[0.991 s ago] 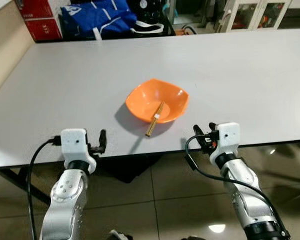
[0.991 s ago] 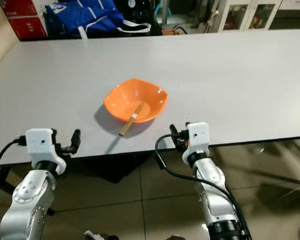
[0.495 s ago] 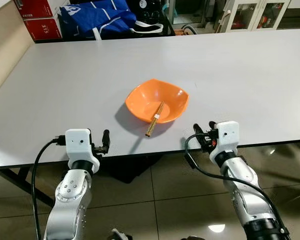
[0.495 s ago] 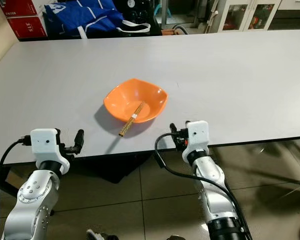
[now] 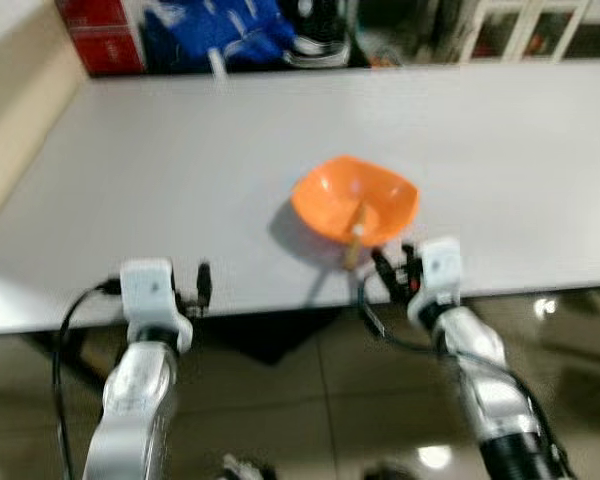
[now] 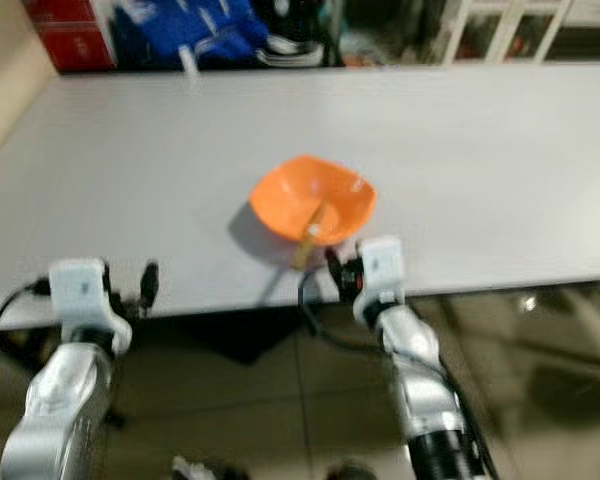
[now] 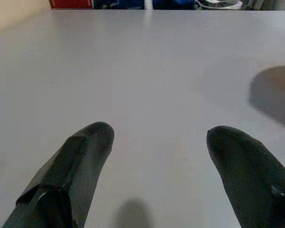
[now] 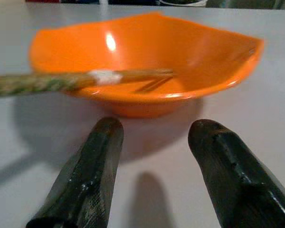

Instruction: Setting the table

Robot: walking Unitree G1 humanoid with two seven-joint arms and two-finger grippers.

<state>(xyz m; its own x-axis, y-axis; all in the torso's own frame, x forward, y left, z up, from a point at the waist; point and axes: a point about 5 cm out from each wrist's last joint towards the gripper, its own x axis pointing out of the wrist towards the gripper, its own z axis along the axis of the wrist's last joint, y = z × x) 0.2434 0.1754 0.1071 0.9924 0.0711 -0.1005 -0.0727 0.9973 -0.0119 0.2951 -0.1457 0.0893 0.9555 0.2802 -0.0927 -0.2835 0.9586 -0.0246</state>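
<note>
Our left gripper (image 7: 154, 156) hovers spread over the bare table (image 5: 180, 160), grasping nothing. Further right, the orange bowl (image 5: 356, 198) sits near the front edge, chopsticks (image 8: 80, 80) propped on its rim. Our right gripper (image 8: 154, 156), fingers parted and empty, waits just before the bowl. The head views are blurred, but a nudge could probably tip the chopsticks off.

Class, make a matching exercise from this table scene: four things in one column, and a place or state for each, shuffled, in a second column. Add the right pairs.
1. bowl
2. chopsticks
3. left gripper
4. right gripper

a. open, over bare table
b. orange, near the table's front edge
c. open, just short of the bowl
d. leaning on the bowl's rim

Pairs: 1-b, 2-d, 3-a, 4-c
</note>
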